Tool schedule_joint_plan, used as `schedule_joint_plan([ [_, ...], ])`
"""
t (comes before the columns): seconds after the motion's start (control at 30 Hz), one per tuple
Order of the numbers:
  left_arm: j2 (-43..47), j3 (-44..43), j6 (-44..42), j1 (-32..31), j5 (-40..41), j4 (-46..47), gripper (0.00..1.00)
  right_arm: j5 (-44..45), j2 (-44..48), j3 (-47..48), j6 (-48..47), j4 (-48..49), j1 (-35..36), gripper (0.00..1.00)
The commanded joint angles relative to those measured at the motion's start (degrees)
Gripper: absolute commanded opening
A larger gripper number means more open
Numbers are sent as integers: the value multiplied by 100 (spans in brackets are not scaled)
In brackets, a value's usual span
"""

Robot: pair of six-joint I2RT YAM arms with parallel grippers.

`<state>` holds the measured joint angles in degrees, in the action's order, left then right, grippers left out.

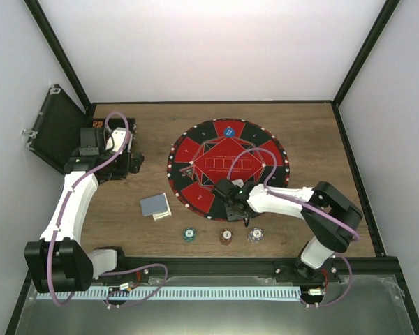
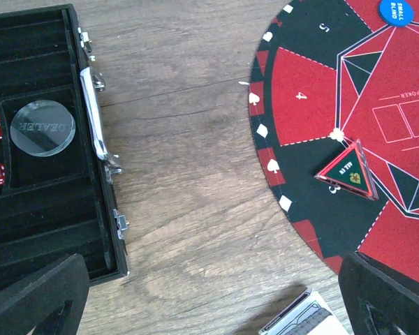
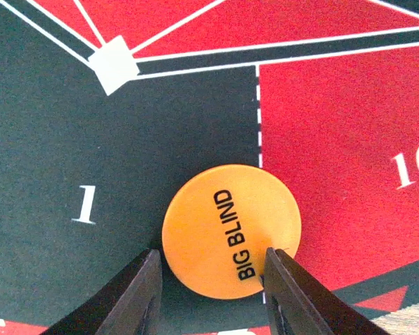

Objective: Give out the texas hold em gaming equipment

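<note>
Right gripper point(image 3: 209, 279) is bracketing the orange BIG BLIND button point(image 3: 230, 227), bottom centre of its wrist frame, fingers point(image 3: 136, 293) touching the rim. Pinching or just flanking, I cannot tell. It is lying flat on the mat point(image 3: 56, 139), straddling the 1–10 line; lifting straight up should avoid dragging it. Farther left, the left gripper point(image 2: 209, 300) is hanging open, empty.

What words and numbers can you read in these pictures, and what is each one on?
"BIG BLIND": orange button.
"1", "10": mat fields, right wrist view.
"SMALL BLIND": blue button.
"ALL IN": triangular marker.
"DEALER": clear disc in the black case.
"5", "4", "2": mat fields, left wrist view.
"POKER": mat centre, cut off at the edge.
Top view: everything too small to read.
</note>
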<state>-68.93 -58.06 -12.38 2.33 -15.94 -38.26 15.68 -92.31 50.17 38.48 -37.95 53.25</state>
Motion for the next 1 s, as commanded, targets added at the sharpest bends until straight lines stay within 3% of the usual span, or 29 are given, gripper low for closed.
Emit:
schedule_joint_plan([
  [0.0,143,-143,-8,31,-58,-24,100,522,-240,177,152,-279,-65,40],
  [0.3,143,-118,-33,31,-41,0,100,784,-171,186,76,-494,-655,37],
  [0.6,86,-109,-37,31,-53,34,100,659,-226,79,-393,-32,-1391,37],
  [0.83,56,-143,-73,31,-40,26,100,620,-51,693,-587,-296,-1321,37],
  [0.97,39,-161,-40,31,-28,36,100,576,-9,1328,-539,-646,-735,47],
])
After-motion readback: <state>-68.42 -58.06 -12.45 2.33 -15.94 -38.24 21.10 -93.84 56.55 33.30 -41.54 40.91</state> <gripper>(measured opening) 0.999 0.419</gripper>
